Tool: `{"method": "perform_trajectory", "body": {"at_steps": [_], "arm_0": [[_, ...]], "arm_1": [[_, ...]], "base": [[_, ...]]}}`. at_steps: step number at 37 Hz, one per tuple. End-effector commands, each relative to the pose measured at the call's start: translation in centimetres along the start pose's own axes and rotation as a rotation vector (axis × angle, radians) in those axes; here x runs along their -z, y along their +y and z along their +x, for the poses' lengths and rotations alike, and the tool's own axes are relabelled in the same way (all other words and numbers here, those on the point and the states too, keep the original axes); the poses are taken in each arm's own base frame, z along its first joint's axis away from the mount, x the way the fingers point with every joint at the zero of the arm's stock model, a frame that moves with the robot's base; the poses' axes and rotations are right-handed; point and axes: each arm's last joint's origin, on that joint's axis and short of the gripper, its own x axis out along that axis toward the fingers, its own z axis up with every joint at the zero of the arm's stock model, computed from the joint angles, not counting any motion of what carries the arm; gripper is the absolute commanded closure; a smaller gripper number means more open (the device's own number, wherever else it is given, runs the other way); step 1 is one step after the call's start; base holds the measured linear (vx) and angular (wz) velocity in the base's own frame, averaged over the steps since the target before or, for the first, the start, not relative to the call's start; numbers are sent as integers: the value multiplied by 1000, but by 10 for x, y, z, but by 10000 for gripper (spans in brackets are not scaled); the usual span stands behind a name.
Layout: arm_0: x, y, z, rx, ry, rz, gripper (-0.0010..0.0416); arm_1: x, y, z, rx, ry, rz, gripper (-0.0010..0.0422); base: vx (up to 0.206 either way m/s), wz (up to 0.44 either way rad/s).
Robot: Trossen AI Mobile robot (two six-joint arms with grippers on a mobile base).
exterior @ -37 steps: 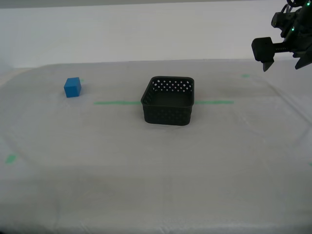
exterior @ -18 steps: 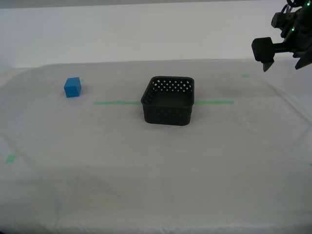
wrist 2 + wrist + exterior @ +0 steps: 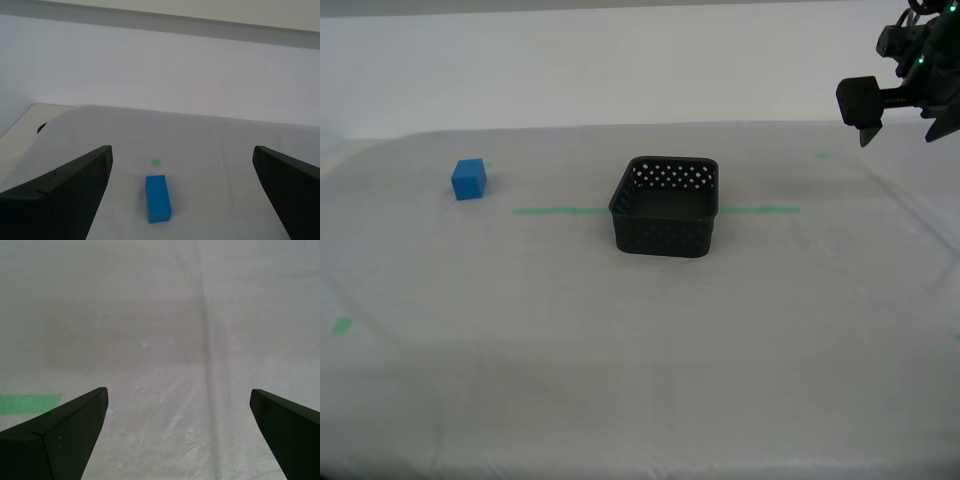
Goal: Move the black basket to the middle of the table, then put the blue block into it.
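The black basket [image 3: 660, 235] stands upright on the table [image 3: 620, 350], about midway across the exterior view, on the green tape line [image 3: 555, 211]. Its inside looks empty. The blue block [image 3: 468, 179] rests on the cloth far toward the exterior view's left, well apart from the basket. In the second wrist view the blue block [image 3: 158, 198] lies ahead of my second gripper [image 3: 182, 147], which is open and holds nothing. My first gripper [image 3: 178, 390] is open over bare cloth. An arm's dark gripper [image 3: 868, 125] hangs high at the exterior view's upper right.
A small green tape bit [image 3: 156, 162] lies just behind the block, and another green strip [image 3: 27, 403] shows in the first wrist view. A white wall [image 3: 620, 70] runs behind the table. More green bits [image 3: 342, 325] mark the cloth near the exterior view's left.
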Motion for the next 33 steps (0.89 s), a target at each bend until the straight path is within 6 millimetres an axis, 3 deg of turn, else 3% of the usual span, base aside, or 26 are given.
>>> {"method": "perform_trajectory", "body": {"at_steps": [1,33], "arm_0": [[0,0,0,-2,-2,-2,7],[0,0,0,-2,-2,-2,7]], "arm_1": [[-4,0,-2,-27,32,-3,6],[-25,1,-21,-138,245,-100,11]], "base": [[0,0],[0,0]]}}
